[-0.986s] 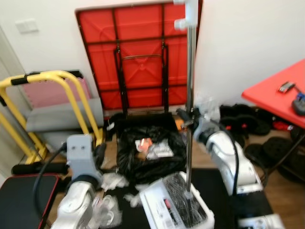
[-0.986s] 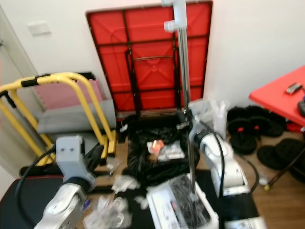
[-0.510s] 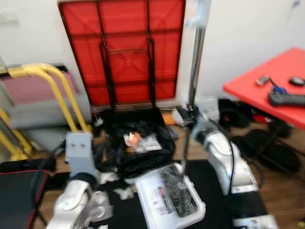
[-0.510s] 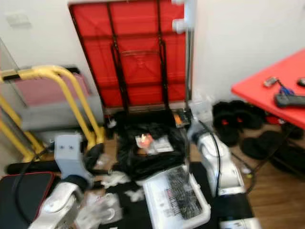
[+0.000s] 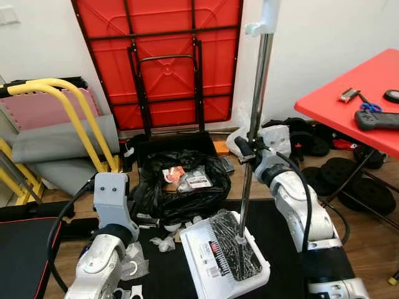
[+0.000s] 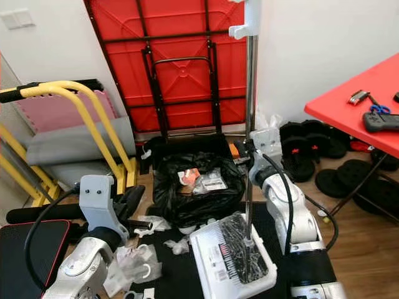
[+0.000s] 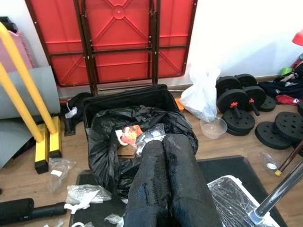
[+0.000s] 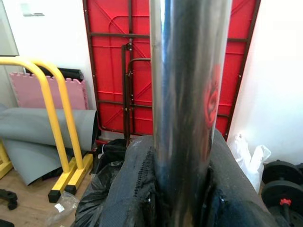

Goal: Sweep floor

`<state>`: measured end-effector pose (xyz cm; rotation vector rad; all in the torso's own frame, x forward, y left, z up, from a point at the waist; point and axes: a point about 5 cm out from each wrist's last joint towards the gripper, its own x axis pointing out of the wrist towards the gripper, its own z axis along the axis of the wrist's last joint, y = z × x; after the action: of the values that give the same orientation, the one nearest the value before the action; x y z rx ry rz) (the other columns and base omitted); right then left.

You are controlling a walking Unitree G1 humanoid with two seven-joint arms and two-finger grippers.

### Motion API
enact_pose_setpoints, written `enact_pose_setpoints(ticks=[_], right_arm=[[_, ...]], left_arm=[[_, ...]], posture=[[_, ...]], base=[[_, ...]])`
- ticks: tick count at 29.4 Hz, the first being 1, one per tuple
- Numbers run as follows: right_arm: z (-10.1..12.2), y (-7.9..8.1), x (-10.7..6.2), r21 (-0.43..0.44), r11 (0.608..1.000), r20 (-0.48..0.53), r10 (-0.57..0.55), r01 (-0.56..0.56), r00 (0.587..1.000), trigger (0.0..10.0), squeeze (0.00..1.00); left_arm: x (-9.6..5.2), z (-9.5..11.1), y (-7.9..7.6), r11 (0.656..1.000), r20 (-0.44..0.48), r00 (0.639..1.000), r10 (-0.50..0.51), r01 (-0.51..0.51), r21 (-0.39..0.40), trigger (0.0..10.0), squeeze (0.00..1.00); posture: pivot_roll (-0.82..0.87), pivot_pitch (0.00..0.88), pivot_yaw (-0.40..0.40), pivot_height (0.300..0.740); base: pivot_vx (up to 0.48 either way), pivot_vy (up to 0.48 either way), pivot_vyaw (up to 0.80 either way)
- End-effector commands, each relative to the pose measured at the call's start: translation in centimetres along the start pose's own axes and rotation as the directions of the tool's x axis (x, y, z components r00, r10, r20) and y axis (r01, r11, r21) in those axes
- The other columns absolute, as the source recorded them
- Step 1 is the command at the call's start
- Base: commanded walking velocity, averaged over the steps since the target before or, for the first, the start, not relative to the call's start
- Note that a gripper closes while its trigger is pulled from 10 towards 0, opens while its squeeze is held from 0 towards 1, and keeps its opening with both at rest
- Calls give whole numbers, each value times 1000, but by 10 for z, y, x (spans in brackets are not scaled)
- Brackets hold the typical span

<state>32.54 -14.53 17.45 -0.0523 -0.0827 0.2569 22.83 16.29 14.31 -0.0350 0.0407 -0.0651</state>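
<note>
The right gripper [image 5: 244, 148] pinches the metal pole [image 5: 252, 131] of an upright dustpan [image 5: 225, 256], its fingers [image 8: 137, 189] pressed to either side of the shaft. The white pan sits on a black mat [image 5: 283, 240], with a red-marked label on it. Just beyond it stands a bin lined with a black bag [image 5: 181, 190], already holding wrappers. The left gripper [image 7: 165, 184] hovers, fingers pressed together and empty. Crumpled plastic scraps [image 6: 134, 261] lie on the floor near the left arm, so sweeping looks only partly done: litter remains.
</note>
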Motion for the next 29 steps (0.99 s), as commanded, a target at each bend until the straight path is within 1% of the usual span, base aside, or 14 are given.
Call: enact_pose_setpoints(ticks=[1,7,8,17,29], right_arm=[[13,0,3,-11,1000,70,-8,9,998,10000,0],[15,-5,8,-6,997,77,-72,73,994,10000,0],[17,-6,10,0,996,85,-92,93,992,10000,0],[18,-9,13,24,993,97,-118,116,988,10000,0],[21,-13,16,16,989,125,-150,149,981,10000,0]], left_arm=[[0,-2,0,1000,-12,1000,-1,1,4,10000,0],[0,-2,0,1000,-12,1000,-4,4,1,10000,0],[1,-2,-1,1000,-11,1000,-7,7,0,10000,0],[2,-2,-1,1000,-9,1000,-15,15,11,10000,0],[2,-1,-2,1000,-7,1000,-18,18,11,10000,0]], posture=[[-77,28,-8,740],[-75,26,-10,725],[-74,24,-11,715],[-74,22,-11,685],[-72,25,-15,655]], base=[[0,0,0],[0,0,0],[0,0,0],[0,0,0],[0,0,0]])
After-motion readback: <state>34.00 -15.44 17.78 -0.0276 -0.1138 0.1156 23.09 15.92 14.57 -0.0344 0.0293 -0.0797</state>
